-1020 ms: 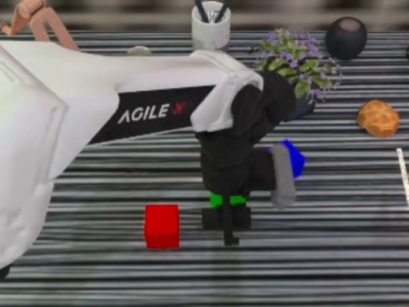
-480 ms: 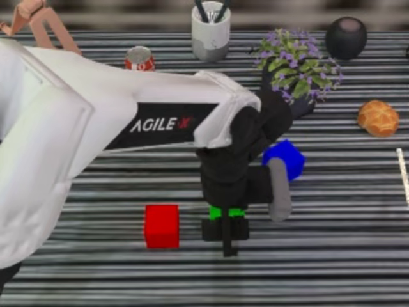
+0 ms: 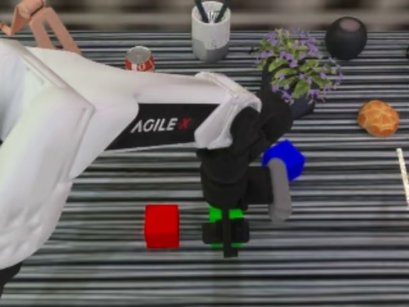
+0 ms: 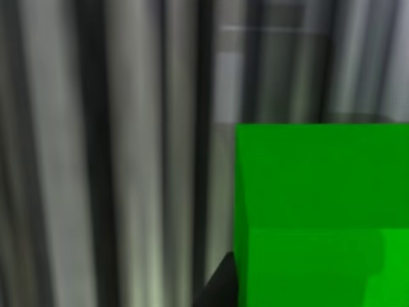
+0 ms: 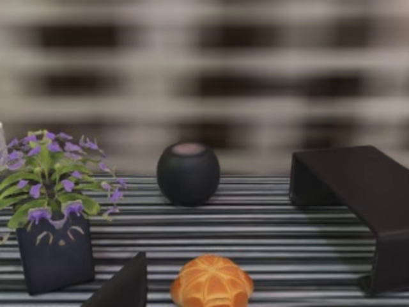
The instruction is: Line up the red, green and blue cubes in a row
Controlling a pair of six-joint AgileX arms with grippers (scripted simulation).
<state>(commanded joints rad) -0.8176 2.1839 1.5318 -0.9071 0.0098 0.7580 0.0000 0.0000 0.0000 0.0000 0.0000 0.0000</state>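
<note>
My left gripper (image 3: 225, 234) is shut on the green cube (image 3: 225, 214), near the table's front middle. In the left wrist view the green cube (image 4: 319, 192) fills the space beside one dark finger (image 4: 220, 291) that touches its edge. The red cube (image 3: 161, 225) rests on the striped table to the left of the green one, level with it and a gap apart. Farther back and to the right sits the blue cube (image 3: 284, 158), partly hidden by the left wrist. The right arm is out of the top view; my right gripper (image 5: 185, 299) is open and empty.
Along the back stand a red-and-white soda can (image 3: 139, 59), a white pen cup (image 3: 211, 29), a purple-flowered plant (image 3: 297, 64) and a black round speaker (image 3: 346, 37). A bread roll (image 3: 378, 118) lies at the right. A black stand (image 5: 358, 192) shows in the right wrist view.
My left gripper has carried the green cube toward the table's front, level with the red cube. The arm swung off the soda can. The red and blue cubes have not moved.
</note>
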